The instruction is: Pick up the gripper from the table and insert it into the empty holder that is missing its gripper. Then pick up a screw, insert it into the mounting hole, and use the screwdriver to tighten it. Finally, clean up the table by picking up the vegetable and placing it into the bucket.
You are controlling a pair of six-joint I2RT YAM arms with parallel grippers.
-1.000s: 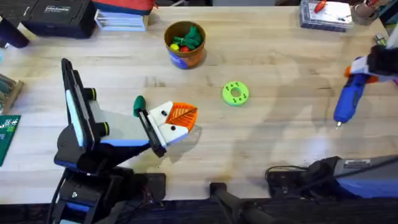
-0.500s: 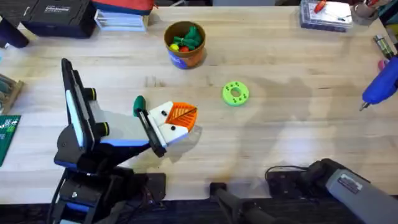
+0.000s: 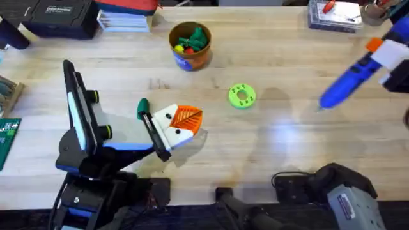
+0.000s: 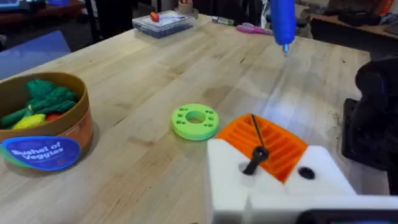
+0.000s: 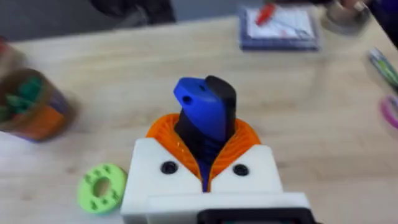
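Note:
My right gripper (image 3: 385, 55) hangs over the table's right side, shut on the blue screwdriver (image 3: 345, 86), whose bit slants down and left. In the right wrist view the screwdriver's rear (image 5: 202, 109) sits between the orange pads (image 5: 163, 134). My left gripper (image 3: 185, 119) rests low at centre left, its white fingers shut, orange pads together. In the left wrist view a black screw (image 4: 255, 158) stands tilted in one finger's mounting hole, and the screwdriver (image 4: 283, 18) hovers farther off. The orange-brown bucket (image 3: 190, 57) at the back holds green, yellow and red vegetables (image 3: 193, 39).
A lime-green disc (image 3: 241, 96) lies flat between the two grippers. A clear parts case (image 3: 335, 14) sits at the back right, a black box (image 3: 54, 16) and books (image 3: 124, 20) at the back left. A dark green rounded thing (image 3: 142, 107) shows beside the left wrist.
The right gripper carried the screwdriver out to the right edge, then swung it back left toward the middle and higher. The left arm has not moved.

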